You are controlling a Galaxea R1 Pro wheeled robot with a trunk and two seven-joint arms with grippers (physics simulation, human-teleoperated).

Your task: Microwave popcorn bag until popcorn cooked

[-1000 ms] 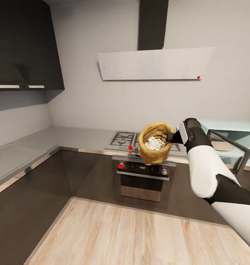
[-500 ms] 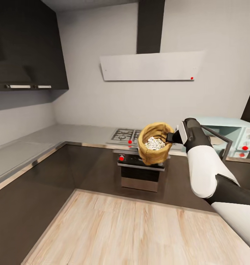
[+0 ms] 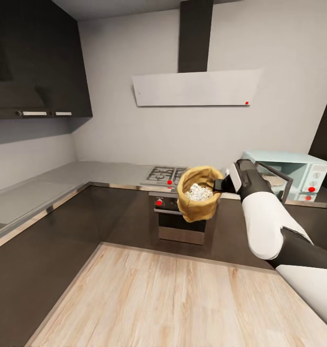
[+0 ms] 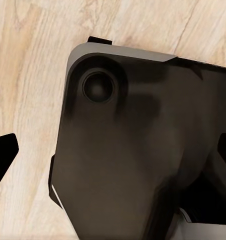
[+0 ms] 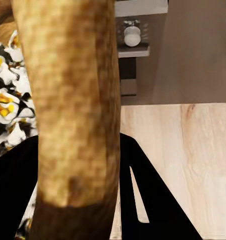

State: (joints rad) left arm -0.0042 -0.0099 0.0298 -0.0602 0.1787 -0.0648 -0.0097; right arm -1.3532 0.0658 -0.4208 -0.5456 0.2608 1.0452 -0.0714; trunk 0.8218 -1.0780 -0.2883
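The popcorn bag (image 3: 197, 205), a tan sack with a rolled rim, hangs in mid-air in front of the oven, with whitish popcorn (image 3: 197, 192) showing in its mouth. My right gripper (image 3: 220, 184) is shut on the bag's rim on its right side. Close up in the right wrist view, the rim (image 5: 73, 100) runs between the black fingers (image 5: 148, 195), with popcorn (image 5: 5, 107) beside it. The mint-blue microwave (image 3: 303, 169) stands on the countertop (image 3: 101, 172) at the right, its door swung open. My left gripper (image 4: 113, 155) is open over the robot's dark base.
A gas hob (image 3: 164, 174) and a black oven (image 3: 175, 221) with red-marked knobs sit behind the bag. A grey hood (image 3: 197, 87) hangs above. Dark cabinet fronts line the L-shaped counter at left. Light wood floor (image 3: 158, 299) stretches in front of me.
The whole view has shifted: the counter and oven look farther off and more of the microwave shows at right. The bag stays held in my right gripper.
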